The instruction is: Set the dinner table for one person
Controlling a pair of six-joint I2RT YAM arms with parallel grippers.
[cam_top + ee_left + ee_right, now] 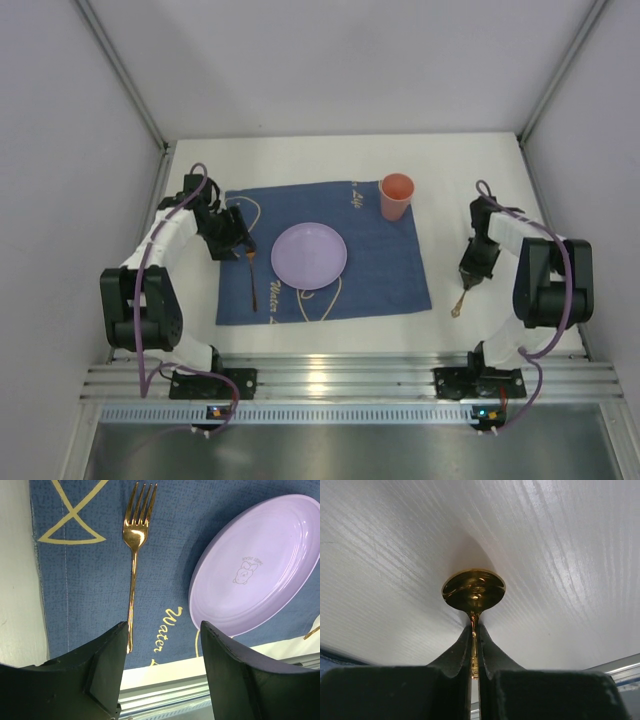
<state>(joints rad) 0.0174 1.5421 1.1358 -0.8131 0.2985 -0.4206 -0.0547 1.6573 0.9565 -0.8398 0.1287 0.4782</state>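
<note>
The large white rectangular dinner table [330,338] carries a dark blue cloth placemat [390,275] with a round lilac plastic plate [310,255]. The left gripper [162,630] hangs with jaws wide apart near a gold metal fork [134,555]. The right gripper [472,270] pinches a gold metal spoon [459,306], lying near-to-far over bare table; the mat's free side lies to its left.

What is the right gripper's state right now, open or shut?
Shut. In the right wrist view the right gripper has its jaws pressed flat against the handle of the gold spoon, with no gap.
</note>
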